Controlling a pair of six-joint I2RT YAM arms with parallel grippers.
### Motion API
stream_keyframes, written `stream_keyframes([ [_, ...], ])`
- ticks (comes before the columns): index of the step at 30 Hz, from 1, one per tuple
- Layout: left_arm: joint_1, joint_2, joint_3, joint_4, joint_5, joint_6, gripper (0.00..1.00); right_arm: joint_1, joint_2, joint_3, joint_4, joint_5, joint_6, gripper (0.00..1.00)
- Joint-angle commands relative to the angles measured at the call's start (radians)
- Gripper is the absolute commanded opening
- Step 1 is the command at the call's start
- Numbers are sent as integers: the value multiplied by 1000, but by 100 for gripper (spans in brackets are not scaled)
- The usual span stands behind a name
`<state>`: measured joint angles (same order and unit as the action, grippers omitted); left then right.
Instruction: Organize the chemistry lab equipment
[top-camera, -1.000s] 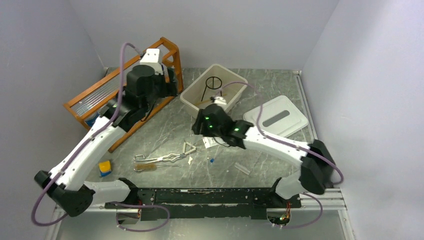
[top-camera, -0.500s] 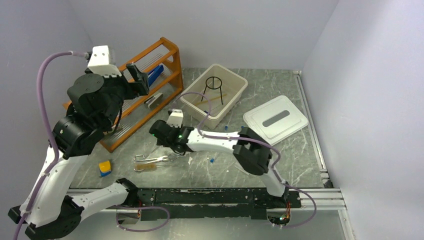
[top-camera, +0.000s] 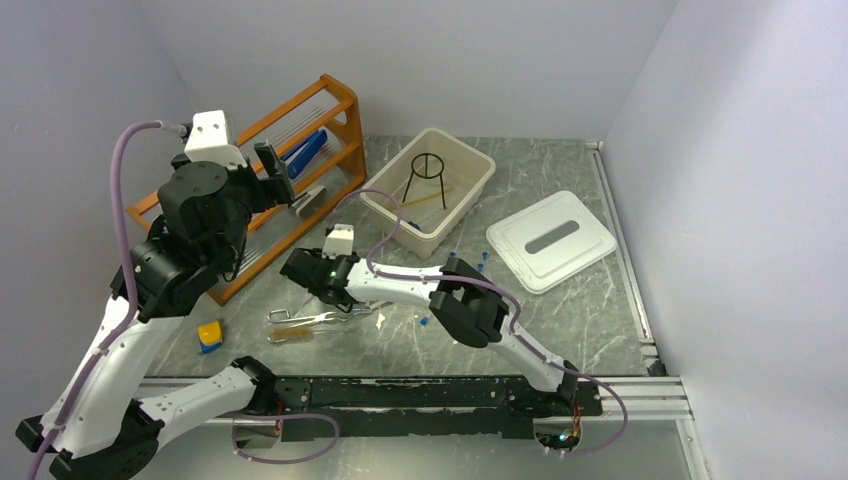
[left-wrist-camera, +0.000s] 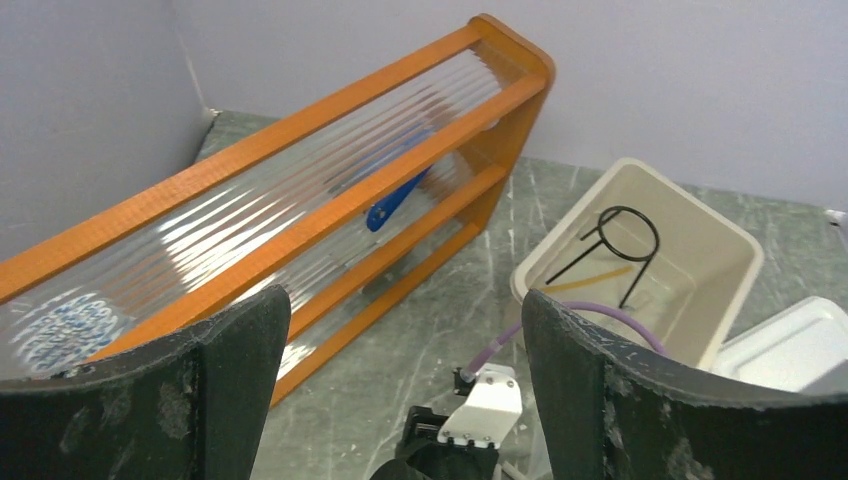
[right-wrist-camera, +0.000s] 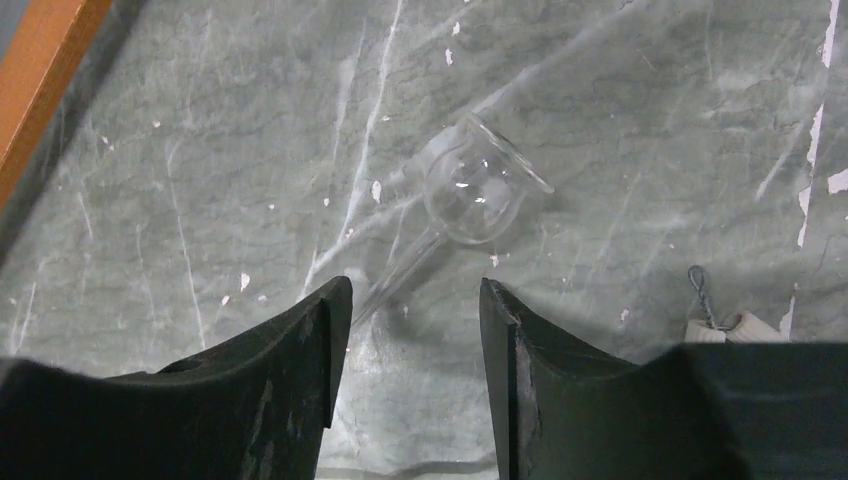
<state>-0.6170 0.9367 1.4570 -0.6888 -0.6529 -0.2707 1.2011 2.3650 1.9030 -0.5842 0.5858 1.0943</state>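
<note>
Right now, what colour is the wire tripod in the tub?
Black; the tripod shows best in the left wrist view.

White arms (top-camera: 125, 345), black joints (top-camera: 195, 195), purple cables (left-wrist-camera: 585, 309); black, seemingly scuffed hands (left-wrist-camera: 400, 330) (right-wrist-camera: 410, 300).

Pale lilac walls (top-camera: 450, 60), grey-green marbled tabletop (top-camera: 590, 310)

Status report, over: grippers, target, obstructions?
Left gripper open, empty, by orange rack. Right gripper open over glass funnel lying on table, ungripped. Nothing in the way.
</note>
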Motion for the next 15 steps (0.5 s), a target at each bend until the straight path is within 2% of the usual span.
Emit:
stream_keyframes([
  [1,-2,-4,34,-15,-102,41,89,2,55,55,-76,83,13,54],
  [6,-1,-13,16,0,-96,54,89,-5,89,79,-106,100,5,53],
  [11,-1,0,17,0,-93,62,89,-23,71,52,-97,96,-34,37],
  [15,-2,6,11,8,-66,72,90,-46,51,17,-56,50,-77,31],
])
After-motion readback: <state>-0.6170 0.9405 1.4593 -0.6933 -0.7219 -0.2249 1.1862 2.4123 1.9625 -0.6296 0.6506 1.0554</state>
